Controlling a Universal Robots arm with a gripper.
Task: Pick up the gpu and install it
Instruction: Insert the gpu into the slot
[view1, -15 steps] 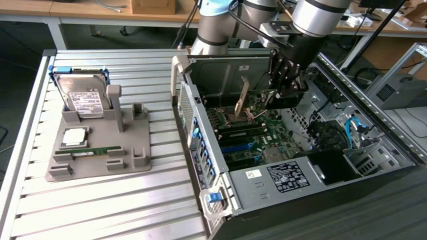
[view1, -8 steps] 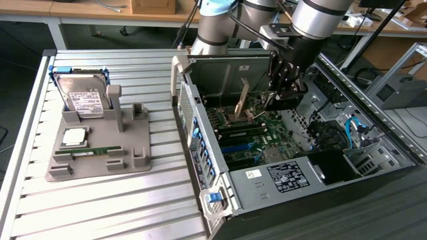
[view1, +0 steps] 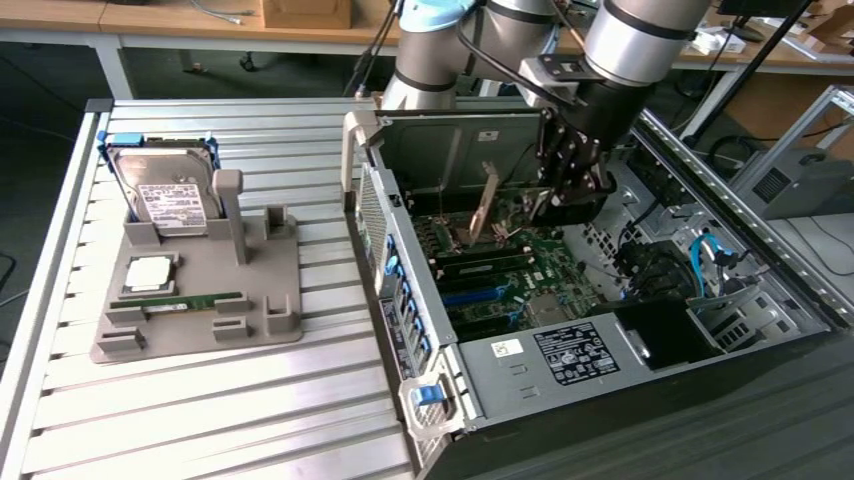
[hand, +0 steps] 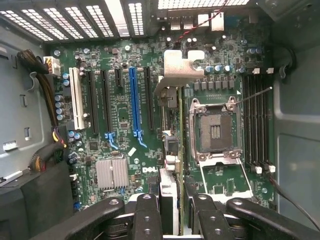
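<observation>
Claw (view1: 555, 204) of the grey robot arm (view1: 641, 40) hangs inside the open black and grey computer case (view1: 747, 330), in the upper right of the exterior view. Its black fingers (hand: 147, 215) are pressed against both faces of the gpu (view1: 487, 205), a thin dark circuit card with a silvery metal end bracket, and pinch it edge-on between them.

In the wrist view the claw (hand: 174, 215) holds the gpu (hand: 175, 70) over the green motherboard (hand: 125, 150), between the long blue slot (hand: 134, 100) and the empty square processor socket (hand: 217, 130). Whether the card touches the board I cannot tell.

On the exterior view's left, a grey moulded holder (view1: 267, 290) lies on the ribbed metal table (view1: 200, 410). It carries a boxy silver hard drive with a white label (view1: 167, 195) and a slim green memory stick (view1: 194, 300).
</observation>
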